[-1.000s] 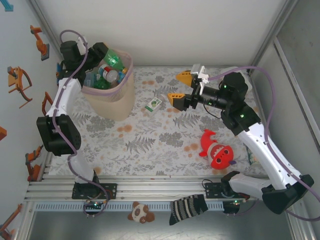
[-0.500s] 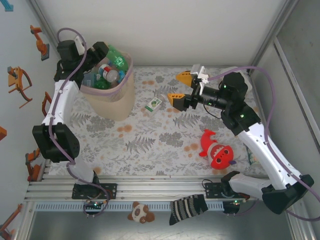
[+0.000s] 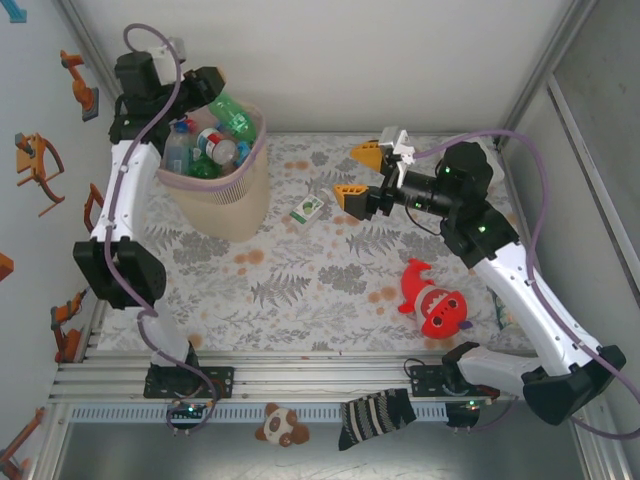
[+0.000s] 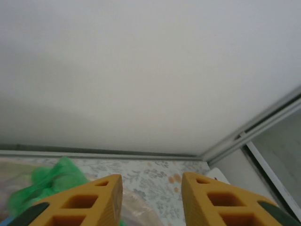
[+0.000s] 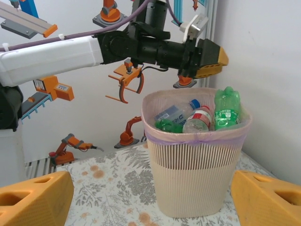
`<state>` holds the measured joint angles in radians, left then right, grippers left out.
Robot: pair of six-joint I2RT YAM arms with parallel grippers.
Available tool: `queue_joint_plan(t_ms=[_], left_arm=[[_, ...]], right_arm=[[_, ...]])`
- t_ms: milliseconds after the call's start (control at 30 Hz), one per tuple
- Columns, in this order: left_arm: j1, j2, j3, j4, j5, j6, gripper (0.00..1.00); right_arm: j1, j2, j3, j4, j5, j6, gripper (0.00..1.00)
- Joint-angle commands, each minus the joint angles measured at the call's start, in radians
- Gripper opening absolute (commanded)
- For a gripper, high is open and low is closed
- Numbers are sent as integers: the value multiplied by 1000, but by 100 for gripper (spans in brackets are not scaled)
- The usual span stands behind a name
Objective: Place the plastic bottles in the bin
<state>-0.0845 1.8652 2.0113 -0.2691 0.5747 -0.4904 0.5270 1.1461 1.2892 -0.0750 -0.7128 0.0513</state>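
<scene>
Left end effector (image 4: pixel 150 181), narrowly parted and empty, hangs over the bin's (image 3: pixel 225 205) far rim, bottles (image 3: pixel 213 140) heaped just below; right end effector (image 3: pixel 357 174), spread empty, stands well right.

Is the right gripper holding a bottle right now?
No. In the right wrist view the right gripper has its orange fingers wide apart with nothing between them.

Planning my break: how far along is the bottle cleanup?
Done: plastic bottles fill the bin. In hand: nothing; left gripper hangs empty above it, right gripper open. Left: the mat holds a red plush toy and a small box, not bottles, so probably finished.
</scene>
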Motion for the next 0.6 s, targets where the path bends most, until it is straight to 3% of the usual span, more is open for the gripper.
queue_joint_plan(t_ms=[0,100,267,567], left_arm=[[-29,85,109,-117,98,64,30],[-41,143,198,-251,57,99,26],[-33,161,191,-365,-66,158,24],[0,140,38,-341,-98,146,22]], right_arm=[[5,0,35,7,6,-11,85],[8,-2,34,3,7,-13,85],[6,-5,25,-9,14,-21,85],[8,4,16,-6,13,-20,85]])
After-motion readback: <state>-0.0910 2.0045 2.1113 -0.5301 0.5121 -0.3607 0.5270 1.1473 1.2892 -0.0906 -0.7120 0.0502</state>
